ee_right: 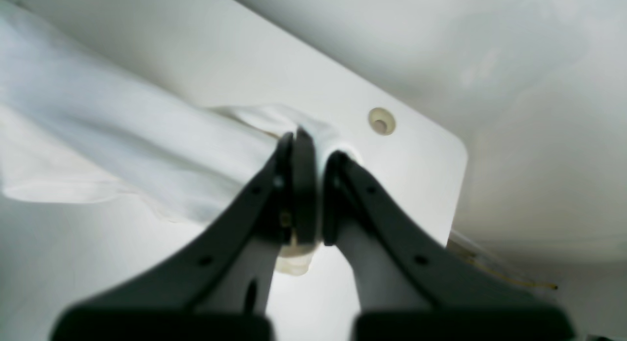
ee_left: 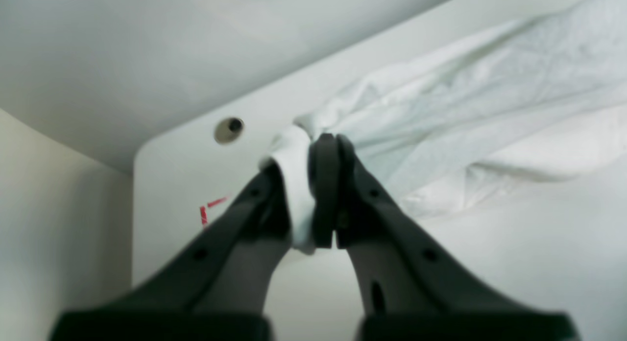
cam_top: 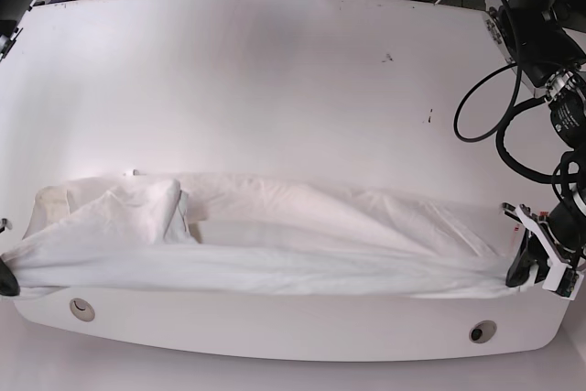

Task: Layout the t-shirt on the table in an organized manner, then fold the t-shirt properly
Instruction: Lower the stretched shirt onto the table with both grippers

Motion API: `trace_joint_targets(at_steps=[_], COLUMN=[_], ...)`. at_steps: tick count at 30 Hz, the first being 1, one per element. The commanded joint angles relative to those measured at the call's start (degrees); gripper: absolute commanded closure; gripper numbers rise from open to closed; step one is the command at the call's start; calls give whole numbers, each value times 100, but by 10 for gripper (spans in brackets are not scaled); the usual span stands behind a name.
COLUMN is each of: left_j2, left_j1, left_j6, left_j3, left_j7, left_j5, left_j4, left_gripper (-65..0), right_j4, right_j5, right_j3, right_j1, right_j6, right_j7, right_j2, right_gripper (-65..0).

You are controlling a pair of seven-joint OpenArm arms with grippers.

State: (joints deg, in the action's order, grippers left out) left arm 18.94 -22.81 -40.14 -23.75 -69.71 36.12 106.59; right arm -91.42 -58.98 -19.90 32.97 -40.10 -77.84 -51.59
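Still the layout step: t-shirt stretched along the near edge of the desk, print not visible. Left claw and right claw both clenched on its ends. Next: probably pulling taut, then lowering flat.

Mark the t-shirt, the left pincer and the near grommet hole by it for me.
t-shirt [cam_top: 275,244]: base view, middle of the stretched cloth.
left pincer [ee_left: 325,140]: left wrist view, fingertips shut on the cloth.
grommet hole [ee_left: 229,130]: left wrist view, its centre.
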Motion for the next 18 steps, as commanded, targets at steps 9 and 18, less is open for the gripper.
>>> trace_joint_targets(at_steps=[9, 18], left_j2=[115, 115], left_j1=[641, 1494], left_j6=[14, 14], left_j3=[-30, -241], left_j7=[119, 119], left_j5=[393, 604], left_j4=[89, 159], left_gripper=[0, 0], right_j4=[-665, -1315], right_j5=[-418, -445], right_j3=[-1153, -1786], right_j1=[-1631, -3047], right_j6=[10, 10], right_j7=[184, 184], right_j2=[-6, 619], right_gripper=[0, 0])
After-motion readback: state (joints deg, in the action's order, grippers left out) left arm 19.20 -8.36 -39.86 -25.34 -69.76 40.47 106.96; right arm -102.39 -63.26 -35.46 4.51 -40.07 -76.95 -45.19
